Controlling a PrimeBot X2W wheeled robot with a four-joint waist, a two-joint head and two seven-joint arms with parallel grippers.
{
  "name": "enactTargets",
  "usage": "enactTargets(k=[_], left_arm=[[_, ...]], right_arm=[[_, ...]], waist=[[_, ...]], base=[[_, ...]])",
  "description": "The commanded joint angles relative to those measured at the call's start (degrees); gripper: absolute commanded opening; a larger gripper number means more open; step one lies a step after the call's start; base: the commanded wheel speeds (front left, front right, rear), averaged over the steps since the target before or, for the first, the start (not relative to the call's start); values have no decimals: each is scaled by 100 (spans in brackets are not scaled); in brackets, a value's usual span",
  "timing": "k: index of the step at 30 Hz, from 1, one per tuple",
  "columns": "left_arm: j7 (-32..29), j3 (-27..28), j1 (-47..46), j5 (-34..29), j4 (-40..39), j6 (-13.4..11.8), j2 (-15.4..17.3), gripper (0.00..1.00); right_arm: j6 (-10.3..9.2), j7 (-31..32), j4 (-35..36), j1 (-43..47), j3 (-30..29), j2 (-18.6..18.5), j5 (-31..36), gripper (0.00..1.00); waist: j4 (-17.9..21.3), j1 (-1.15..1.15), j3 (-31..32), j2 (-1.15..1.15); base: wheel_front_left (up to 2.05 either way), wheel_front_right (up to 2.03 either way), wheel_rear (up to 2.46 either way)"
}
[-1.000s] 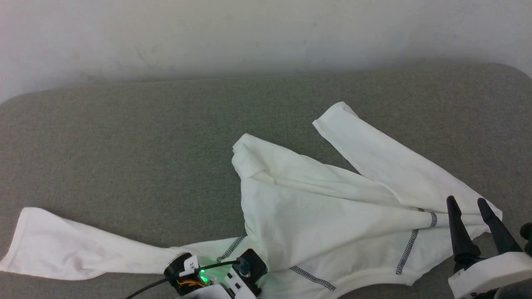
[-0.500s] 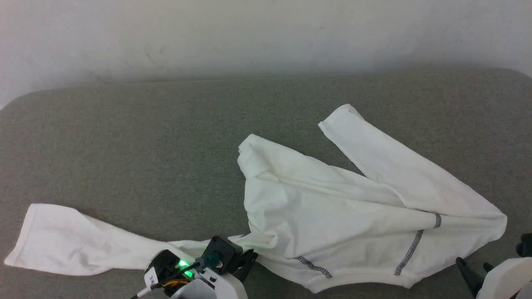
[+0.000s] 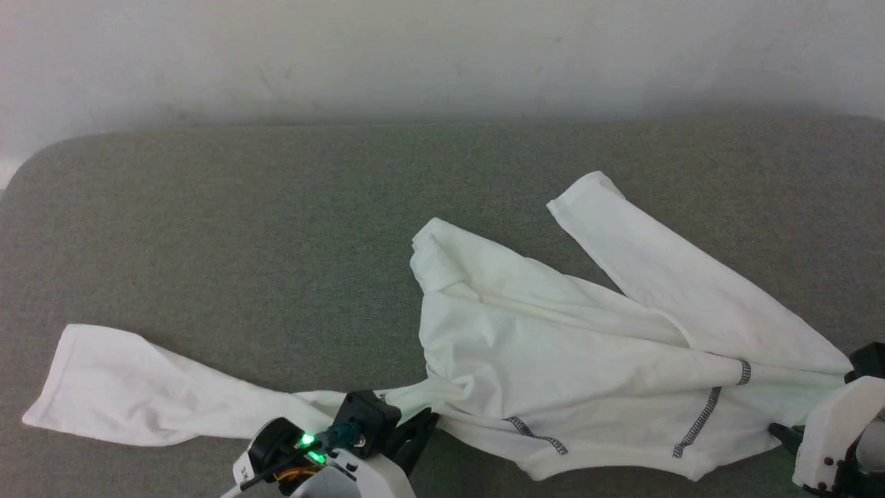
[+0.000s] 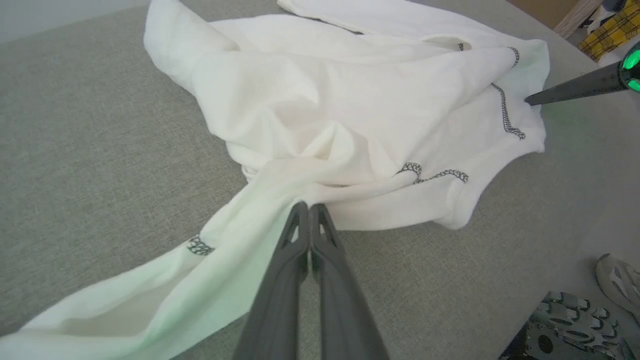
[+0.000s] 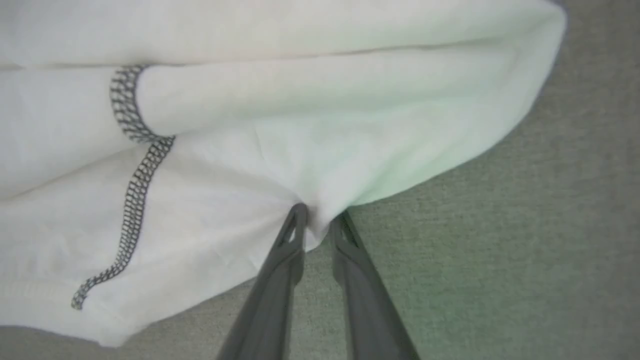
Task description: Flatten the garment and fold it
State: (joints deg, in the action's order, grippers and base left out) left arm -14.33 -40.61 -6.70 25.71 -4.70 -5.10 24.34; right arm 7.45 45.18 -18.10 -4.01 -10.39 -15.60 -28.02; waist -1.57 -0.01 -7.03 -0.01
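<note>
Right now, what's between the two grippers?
The white shirt's crumpled body and stitched hem span left gripper to right gripper, on the grey surface; clearest in head view.

The white garment [image 4: 350, 100] is spread crumpled on the grey fabric surface [image 4: 100, 125]; a bunched fold is pinched between the closed fingers of the left gripper [image 4: 309, 206].
</note>
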Motion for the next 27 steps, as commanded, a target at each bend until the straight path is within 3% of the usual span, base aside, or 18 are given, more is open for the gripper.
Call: enactTargets(k=[1,8,10,17,22,27], left_arm=[[86,46,109,29,7,-22,-15,0],[591,467,190,70,-354,-279,92,0],[685,565,188,62,-457,-334,126,0],[1433,1429,-86,-135,-1334,-651,507,0],[1619,2062,-734,-96,-1697,-743,673,0],[1629,2561,-1951,86,-1577,-610,735,0]], right_arm=[[3,-6,-181,170,210,207,-76,0],[3,-984,1240,320,41,-58,51,0],[3,-1032,1556,374,31,-67,81,0],[3,-1107,3738,414,-50,-166,466,0],[3,-1289,4601,-373,-82,-211,564,0],[3,-1398,4648,-1698,-75,-381,535,0]], waist=[[-10,1,51,1],[52,1,335,1],[67,1,392,1],[165,1,623,1],[179,1,565,1],[117,1,294,1]], base=[[0,0,0],[0,0,0],[0,0,0],[0,0,0],[0,0,0],[0,0,0]])
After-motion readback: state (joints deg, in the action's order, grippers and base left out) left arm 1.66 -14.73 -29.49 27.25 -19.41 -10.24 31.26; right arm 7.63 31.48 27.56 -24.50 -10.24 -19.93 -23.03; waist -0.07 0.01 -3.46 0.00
